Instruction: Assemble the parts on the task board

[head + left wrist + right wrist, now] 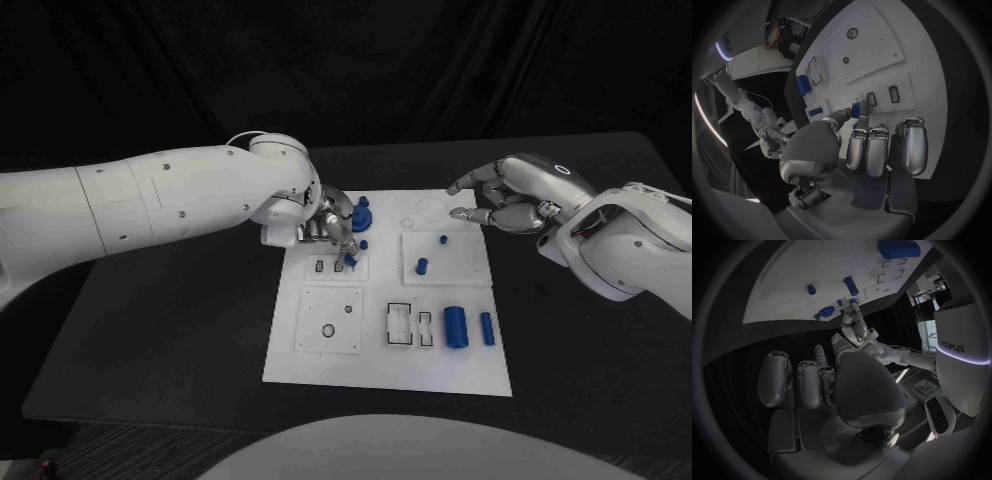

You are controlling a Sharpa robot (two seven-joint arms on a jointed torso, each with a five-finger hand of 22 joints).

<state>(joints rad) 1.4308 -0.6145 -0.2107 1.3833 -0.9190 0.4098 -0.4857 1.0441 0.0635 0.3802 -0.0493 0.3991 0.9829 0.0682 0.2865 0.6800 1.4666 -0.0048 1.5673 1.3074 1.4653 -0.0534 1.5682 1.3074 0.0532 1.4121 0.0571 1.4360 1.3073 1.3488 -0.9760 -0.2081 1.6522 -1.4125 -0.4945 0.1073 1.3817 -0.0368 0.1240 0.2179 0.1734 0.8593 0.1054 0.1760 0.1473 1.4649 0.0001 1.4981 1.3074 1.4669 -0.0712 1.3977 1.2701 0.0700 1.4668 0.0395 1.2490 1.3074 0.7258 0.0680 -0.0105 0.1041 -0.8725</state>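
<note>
Nearest on the white task board [433,375]: a large blue cylinder [456,326] and a slimmer blue one [488,328] lying side by side at the near right, beside two narrow rectangular slots [400,325]; at the near left, a square plate with a small round hole [329,329]. Bare black table [159,340] all round, widest to the left and right of the board. Farther in, a short blue peg [421,266] and a small blue stub [441,239] on the right middle. At the far left, the left hand [320,222] low over the board, pinching a small blue part [856,109] between thumb and a fingertip, the other fingers curled alongside; pinch plain from the left wrist, half hidden from the head. Just beyond, a blue knob [362,215]. Beyond the board's far right corner, the right hand [508,200] raised off the table, fingers curled in, holding nothing visible.
</note>
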